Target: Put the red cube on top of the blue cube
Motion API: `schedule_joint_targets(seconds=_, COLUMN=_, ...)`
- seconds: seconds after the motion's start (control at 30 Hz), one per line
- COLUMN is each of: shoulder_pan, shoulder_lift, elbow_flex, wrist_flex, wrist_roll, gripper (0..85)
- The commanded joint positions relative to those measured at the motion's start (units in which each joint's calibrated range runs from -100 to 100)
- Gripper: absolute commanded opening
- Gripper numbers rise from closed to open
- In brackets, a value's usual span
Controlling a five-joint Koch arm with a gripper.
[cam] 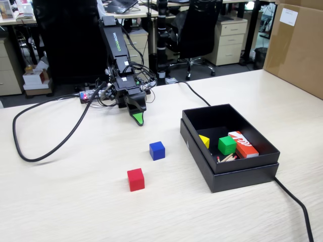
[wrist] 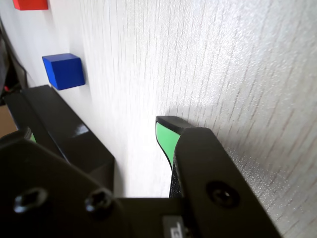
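Observation:
The red cube [cam: 136, 179] sits on the pale table nearest the front edge; in the wrist view only a strip of the red cube [wrist: 29, 4] shows at the top left. The blue cube [cam: 157, 150] rests a little behind and to the right of it, apart from it, and the blue cube [wrist: 63, 71] is also in the wrist view's upper left. My gripper [cam: 137, 119] hangs low over the table well behind both cubes, green-padded tips pointing down. In the wrist view the gripper [wrist: 97, 133] stands open with bare table between the pads and nothing held.
A black open box [cam: 229, 166] stands right of the cubes, holding a green cube [cam: 226, 145], a yellow piece [cam: 204, 141] and a red-orange printed box [cam: 243, 143]. Black cables [cam: 48, 148] loop on the table's left. A cardboard sheet [cam: 295, 45] stands at the far right.

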Motion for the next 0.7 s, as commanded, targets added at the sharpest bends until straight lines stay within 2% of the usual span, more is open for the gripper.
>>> schedule_joint_targets(seconds=0.0, shoulder_pan=0.34, shoulder_lift=0.06, elbow_flex=-0.66, wrist_flex=-0.98, wrist_roll=-0.05, gripper=48.4)
schedule_joint_targets(seconds=0.13, shoulder_pan=-0.39, shoulder_lift=-1.54, elbow_flex=2.16, wrist_flex=-6.42, wrist_roll=-0.24, gripper=47.3)
schedule_joint_targets(seconds=0.23, shoulder_pan=-1.42, shoulder_lift=-1.54, elbow_flex=10.13, wrist_flex=-15.67, wrist_roll=-0.15, gripper=47.3)
schedule_joint_targets(seconds=0.4, shoulder_pan=-1.71, shoulder_lift=-0.97, elbow_flex=18.75, wrist_flex=-21.80, wrist_roll=0.10, gripper=47.3)
schedule_joint_targets(seconds=0.67, shoulder_pan=-2.88, shoulder_lift=8.55, elbow_flex=37.88, wrist_flex=-33.55, wrist_roll=0.10, gripper=47.2)
